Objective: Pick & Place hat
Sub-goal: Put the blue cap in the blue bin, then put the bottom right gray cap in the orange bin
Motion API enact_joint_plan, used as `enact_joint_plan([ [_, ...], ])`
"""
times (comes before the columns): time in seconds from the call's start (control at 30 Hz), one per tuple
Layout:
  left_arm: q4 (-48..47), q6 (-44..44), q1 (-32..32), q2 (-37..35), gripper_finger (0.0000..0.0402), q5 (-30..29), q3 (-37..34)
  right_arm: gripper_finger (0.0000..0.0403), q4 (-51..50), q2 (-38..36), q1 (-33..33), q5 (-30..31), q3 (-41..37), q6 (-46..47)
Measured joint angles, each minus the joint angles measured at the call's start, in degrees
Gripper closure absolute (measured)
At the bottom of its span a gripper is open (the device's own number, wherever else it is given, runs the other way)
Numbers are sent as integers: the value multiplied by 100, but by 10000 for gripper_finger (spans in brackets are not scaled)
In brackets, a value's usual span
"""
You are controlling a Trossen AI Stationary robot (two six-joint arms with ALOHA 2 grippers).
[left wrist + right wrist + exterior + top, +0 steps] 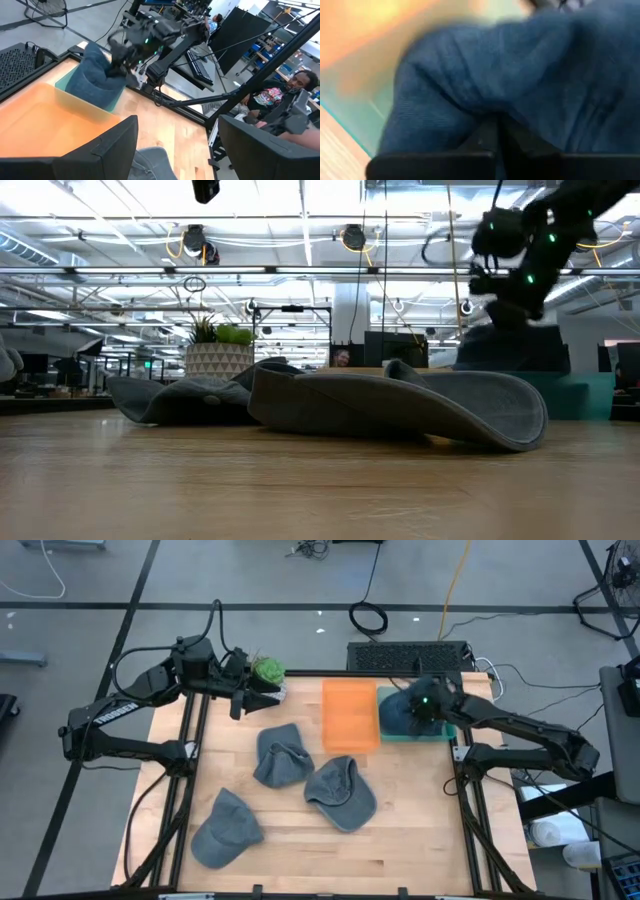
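I see my right pincer (424,708) pinched shut on the soft blue hat (402,712), its fabric bunched between the fingers, sitting in the teal bin (443,732) beside the translucent orange bin (350,715). Three floppy grey hats (283,755) lie on the wooden table (420,810). My left pincer (262,686) hovers parted near the potted plant (268,669).
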Motion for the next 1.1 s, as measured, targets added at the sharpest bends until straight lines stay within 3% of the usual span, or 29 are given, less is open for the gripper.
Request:
enact_joint_plan([
  [0.3, 0, -111, 0, 0, 117, -2, 0, 402, 627, 54, -103, -45, -591, 403],
  [0.43, 2, -55, 0, 0, 117, -4, 0, 402, 759, 52, -270, -535, -800, 540],
  [0.67, 2, -44, 0, 0, 117, -4, 0, 393, 625, -178, -286, -614, -578, 696],
  [1.1, 2, 175, 11, 0, 117, -4, 0, 271, 434, -716, -260, -591, 482, 290],
])
